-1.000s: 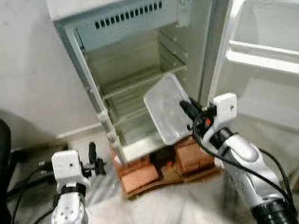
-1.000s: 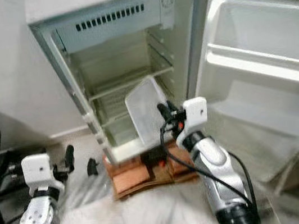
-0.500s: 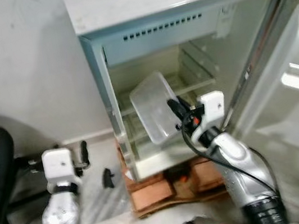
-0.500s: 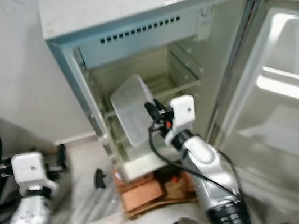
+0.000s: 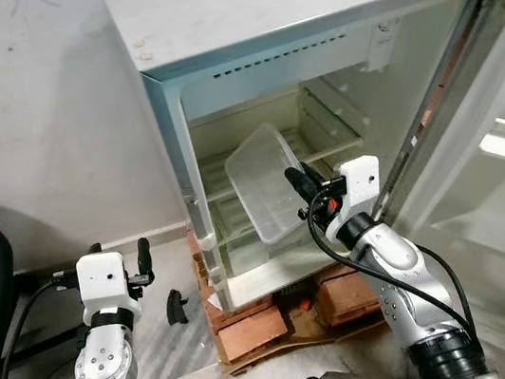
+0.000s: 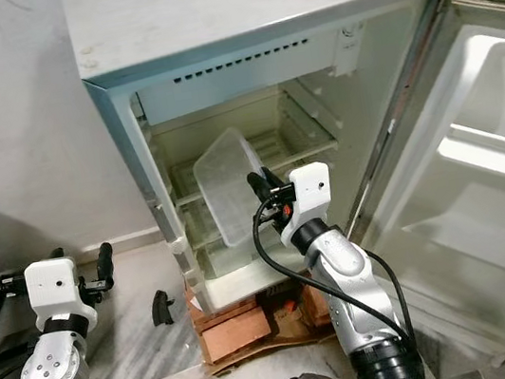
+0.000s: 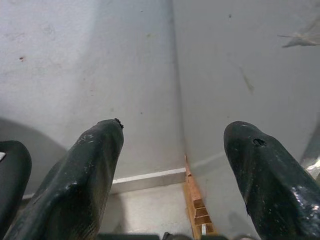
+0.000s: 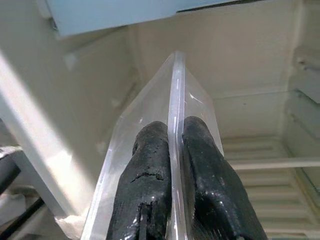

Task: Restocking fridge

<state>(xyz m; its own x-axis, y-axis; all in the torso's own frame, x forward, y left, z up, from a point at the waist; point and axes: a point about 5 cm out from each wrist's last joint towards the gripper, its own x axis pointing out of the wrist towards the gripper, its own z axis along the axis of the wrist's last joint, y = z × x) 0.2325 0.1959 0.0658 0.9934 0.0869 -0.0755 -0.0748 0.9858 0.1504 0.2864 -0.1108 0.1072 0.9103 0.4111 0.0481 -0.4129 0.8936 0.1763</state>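
In front of the open fridge (image 5: 243, 66), the right hand (image 5: 301, 182) pinches the rim of a clear plastic container (image 5: 267, 181) between its two black fingers (image 8: 150, 165), which press against either side of the thin wall. The container is tilted and held at the fridge's opening, level with the glass shelf (image 5: 322, 145) inside. The fridge door (image 5: 504, 140) stands swung wide on the robot's right. The fridge rests on bricks (image 5: 255, 328) above the tiled floor. Low on the robot's left, the left hand (image 5: 144, 264) hangs with its fingers (image 7: 90, 170) spread apart, holding nothing, near a grey wall (image 5: 30, 119).
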